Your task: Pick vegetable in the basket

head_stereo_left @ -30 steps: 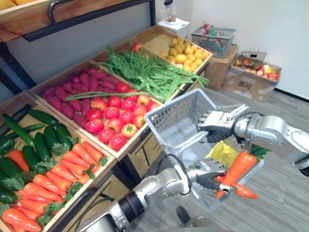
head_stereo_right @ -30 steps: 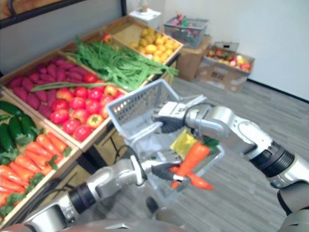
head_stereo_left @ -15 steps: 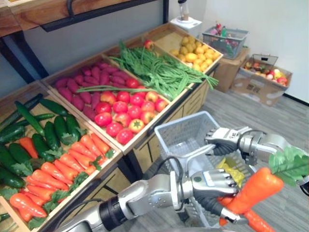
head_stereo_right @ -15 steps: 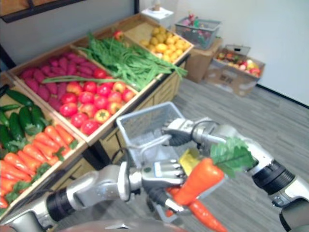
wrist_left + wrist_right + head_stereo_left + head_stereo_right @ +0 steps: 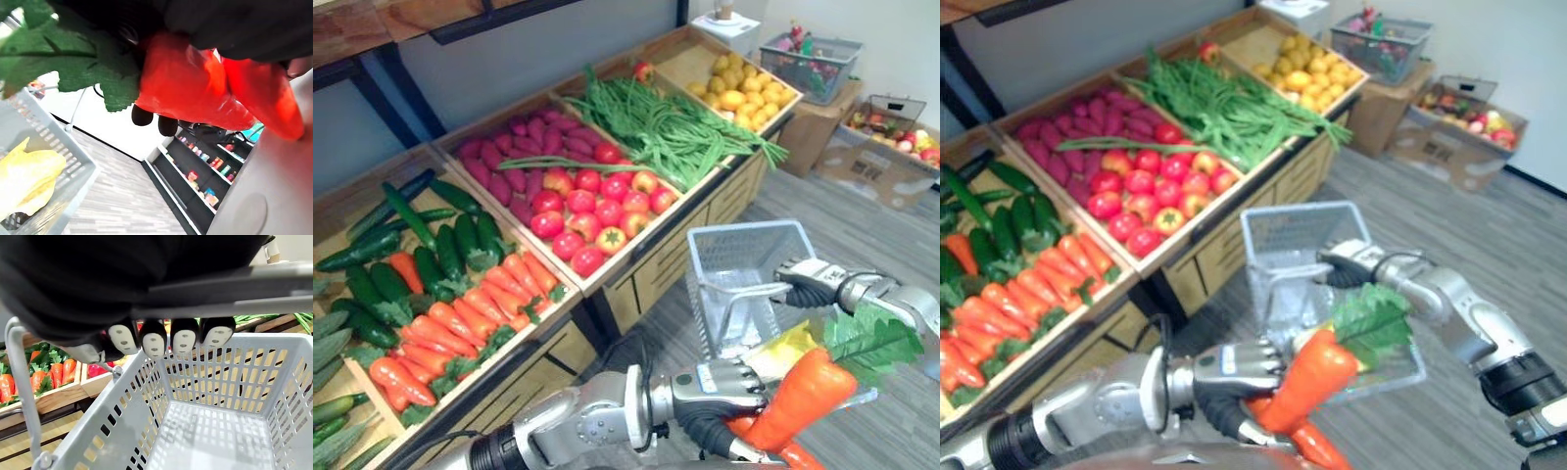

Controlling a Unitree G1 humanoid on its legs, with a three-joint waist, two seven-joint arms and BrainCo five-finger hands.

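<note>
Beside the slotted plastic basket gripped by the right hand, left hand clutches two tapered carrots.

You held two orange carrots, one with a green leafy top, in the left hand, tilted, leaves uppermost, just beside the basket's near side. The grey slotted basket hung by its handle from the right hand, with a yellow item inside.
</note>
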